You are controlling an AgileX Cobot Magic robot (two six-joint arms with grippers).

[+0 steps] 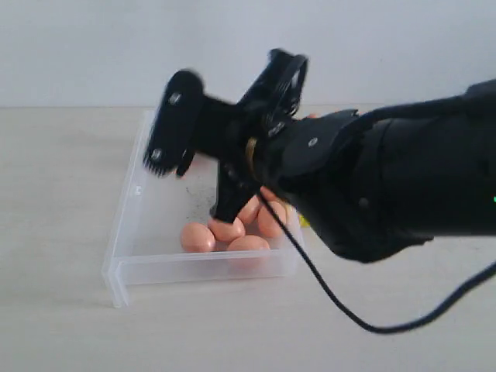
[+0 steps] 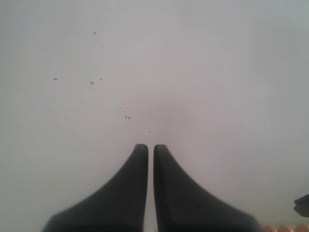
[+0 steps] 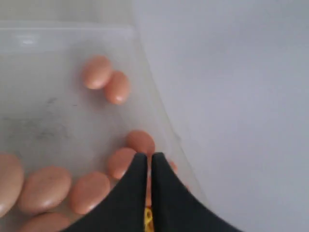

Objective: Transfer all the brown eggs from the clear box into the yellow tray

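The brown eggs (image 3: 89,191) lie directly beneath the right gripper (image 3: 149,155). Its jaws are pressed together with no egg between them. A speck of yellow shows deep between the fingers, too small to identify. The tips hang over the cluster, close to a wall of the clear box (image 1: 194,269). The left gripper (image 2: 150,146) is likewise closed on nothing, over bare table (image 1: 62,310).

In the exterior view the visible eggs huddle at the box's 5 o'clock corner, touching one another. The right wrist view adds a pair lying apart from the cluster. A yellow sliver at the box's 3 o'clock side, behind the arm, is probably the yellow tray (image 1: 304,223); its cups are hidden.

This reads as the approach to a pick, with no grasp made yet. The next move calls for spreading the jaws, straddling one egg at the cluster's edge and closing gently.

The eggs are smooth, matte, orange-brown ovals, all alike. They will likely roll or slip if nudged.
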